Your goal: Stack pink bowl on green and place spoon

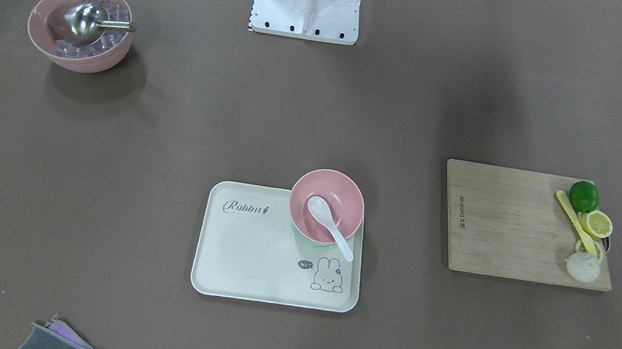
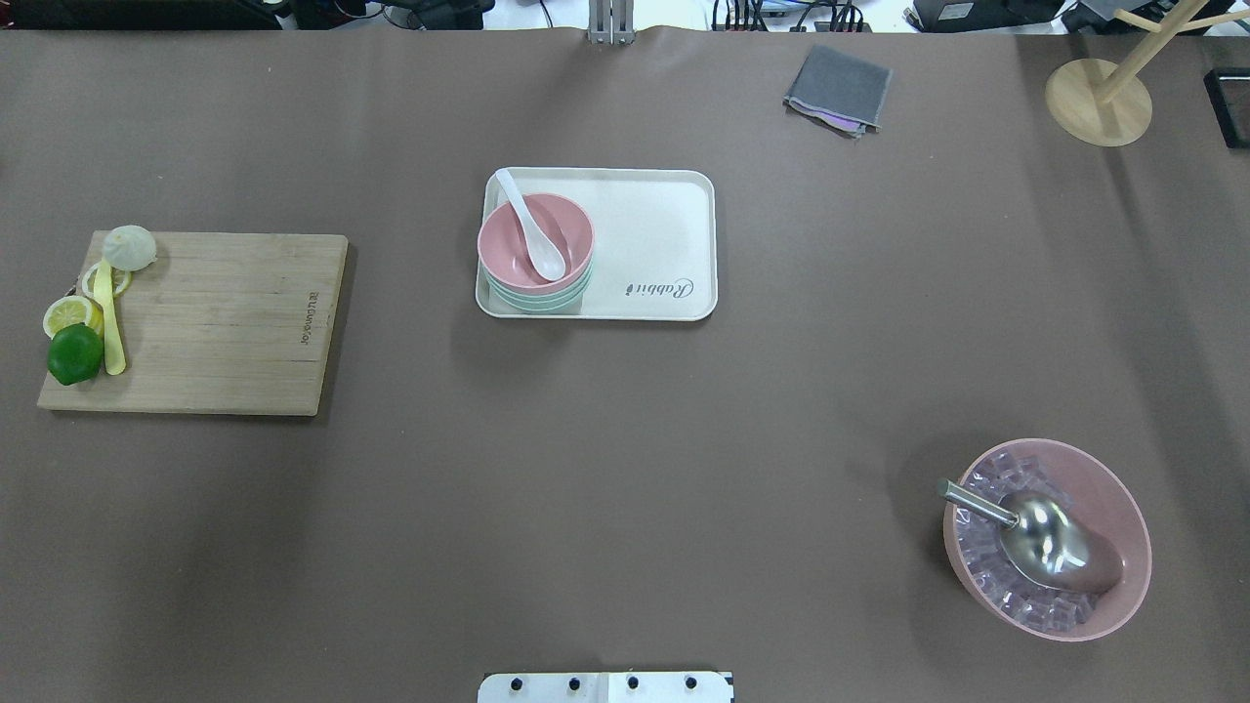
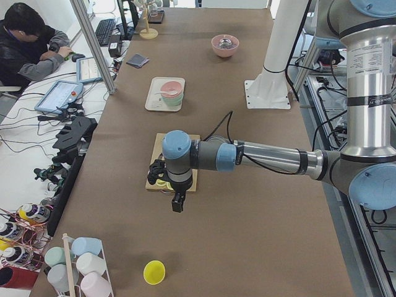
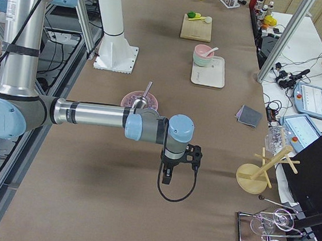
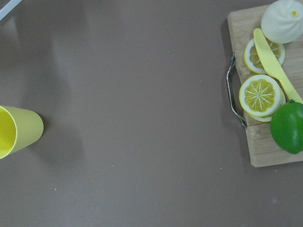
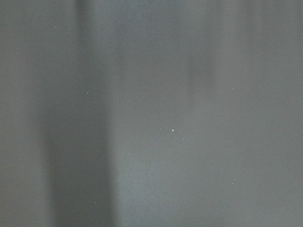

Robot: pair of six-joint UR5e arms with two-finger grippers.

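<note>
Left gripper (image 3: 177, 203) above the table (image 2: 625, 469) by the board (image 2: 215, 322), right gripper (image 4: 166, 177) above the opposite end, cannot tell either's jaws, farther out the tray (image 2: 654, 234), pink bowl (image 2: 503, 249) stacked in green bowl (image 2: 543, 302) at its left end, spoon (image 2: 534, 236) lying in the pink bowl

Bamboo cutting board (image 2: 215, 322) on brown table, metal handle (image 5: 232, 90) at its short edge. Along that edge: lime (image 2: 74, 353), lemon slices (image 2: 70, 314), yellow plastic knife (image 2: 109, 322) lying across slices, whitish round item (image 2: 129, 247) at corner. Yellow cup (image 5: 19, 132) upright, well apart from board. Ice bowl (image 2: 1123, 498), large and pink, holds clear ice cubes (image 2: 986, 576) and metal scoop (image 2: 1045, 542). Cream tray (image 2: 654, 225) with "Rabbit" print. Folded grey cloth (image 2: 838, 88) near far edge. Wooden stand (image 2: 1098, 103) at far corner. Operator (image 3: 31, 43) seated at side desk.
</note>
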